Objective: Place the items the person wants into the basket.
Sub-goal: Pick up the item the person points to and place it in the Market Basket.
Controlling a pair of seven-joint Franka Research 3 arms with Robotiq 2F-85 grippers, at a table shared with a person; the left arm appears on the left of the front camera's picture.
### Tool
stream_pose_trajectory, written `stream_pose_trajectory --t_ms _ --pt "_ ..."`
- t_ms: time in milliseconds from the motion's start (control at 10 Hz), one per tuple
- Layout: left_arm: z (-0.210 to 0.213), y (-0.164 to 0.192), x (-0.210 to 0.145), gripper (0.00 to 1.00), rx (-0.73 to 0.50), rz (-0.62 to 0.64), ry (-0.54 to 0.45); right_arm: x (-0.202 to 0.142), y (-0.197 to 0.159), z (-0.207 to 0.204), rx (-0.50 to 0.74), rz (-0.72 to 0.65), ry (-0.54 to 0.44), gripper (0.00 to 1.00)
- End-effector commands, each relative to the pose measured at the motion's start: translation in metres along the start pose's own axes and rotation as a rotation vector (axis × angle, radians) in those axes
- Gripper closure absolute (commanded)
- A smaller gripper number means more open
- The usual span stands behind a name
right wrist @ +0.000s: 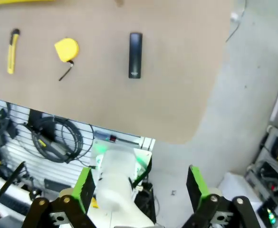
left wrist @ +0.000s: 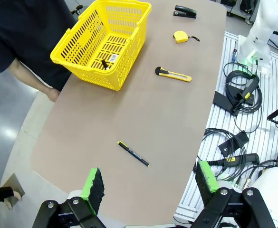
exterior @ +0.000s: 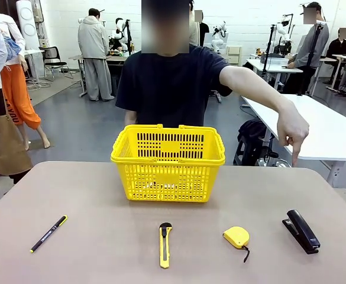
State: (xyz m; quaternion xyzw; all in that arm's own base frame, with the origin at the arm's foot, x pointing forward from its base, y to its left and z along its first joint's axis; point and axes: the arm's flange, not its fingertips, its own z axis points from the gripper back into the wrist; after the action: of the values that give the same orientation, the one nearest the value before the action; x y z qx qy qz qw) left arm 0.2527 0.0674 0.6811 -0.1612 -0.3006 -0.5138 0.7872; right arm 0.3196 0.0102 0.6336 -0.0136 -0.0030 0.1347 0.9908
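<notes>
Found left hand [left wrist: 149, 179] apart and empty, above near edge of surface [exterior: 102, 195]. Found right hand [right wrist: 140, 186] likewise apart and empty, short of the near edge. Located basket [exterior: 168, 181] at far middle, before person [exterior: 173, 89], with marker [left wrist: 104, 63] lying inside. Noted stapler [exterior: 301, 231] at near right and tape measure [exterior: 236, 236] near it, not touching. Recorded person's finger [exterior: 295, 156] pointing down beyond stapler.

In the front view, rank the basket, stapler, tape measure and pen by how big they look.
Basket, by far.
Stapler and pen: similar length, stapler bulkier, so unsure.
Tape measure, smallest.
</notes>
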Motion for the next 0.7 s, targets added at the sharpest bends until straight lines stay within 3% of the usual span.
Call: stream_pose_trajectory --t_ms 0,200,500,600 --pt "0.000 -0.001 0.000 0.00 -0.003 -0.004 -0.005 0.010 -0.004 -0.022 0.016 0.114 -0.083 0.00" --pt "0.000 -0.001 0.000 0.00 -0.003 -0.004 -0.005 0.026 -0.009 -0.054 0.018 0.074 -0.204 0.00" --pt "0.000 -0.001 0.000 0.00 -0.003 -0.004 -0.005 0.054 -0.023 -0.113 0.105 0.111 -0.215 0.00" --pt "0.000 -0.001 0.000 0.00 -0.003 -0.004 -0.005 0.063 -0.023 -0.126 0.100 0.124 -0.179 0.00"
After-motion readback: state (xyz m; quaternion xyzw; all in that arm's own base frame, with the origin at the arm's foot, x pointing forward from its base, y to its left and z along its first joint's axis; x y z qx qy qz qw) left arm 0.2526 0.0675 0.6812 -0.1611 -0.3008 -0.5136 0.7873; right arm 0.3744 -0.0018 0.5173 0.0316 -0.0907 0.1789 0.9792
